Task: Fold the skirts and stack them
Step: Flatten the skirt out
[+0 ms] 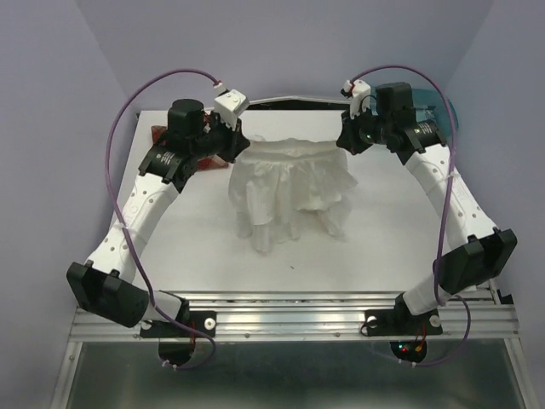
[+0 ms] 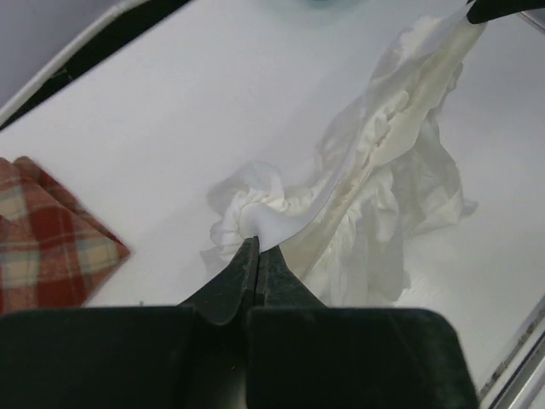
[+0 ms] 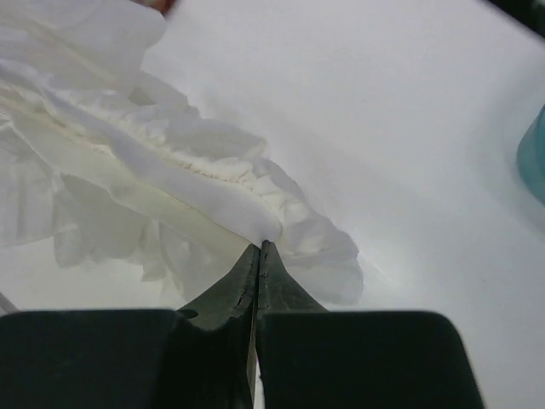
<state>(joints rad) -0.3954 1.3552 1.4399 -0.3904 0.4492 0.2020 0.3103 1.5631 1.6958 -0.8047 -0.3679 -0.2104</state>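
Observation:
The white skirt (image 1: 289, 183) hangs above the table, stretched by its waistband between my two grippers, its crinkled hem trailing toward the near side. My left gripper (image 1: 238, 139) is shut on the skirt's left top corner; in the left wrist view the left gripper (image 2: 258, 245) pinches the white skirt (image 2: 375, 170). My right gripper (image 1: 345, 136) is shut on the right top corner; the right wrist view shows the right gripper (image 3: 261, 247) clamped on the white skirt (image 3: 162, 162). The plaid skirt (image 2: 43, 239) lies folded on the table at the far left, partly hidden behind the left arm (image 1: 157, 132).
A teal basket (image 1: 447, 115) stands at the far right corner behind the right arm; its edge, the teal basket (image 3: 535, 158), shows in the right wrist view. The white table (image 1: 196, 247) ends at a metal rail (image 1: 289, 319) on the near side.

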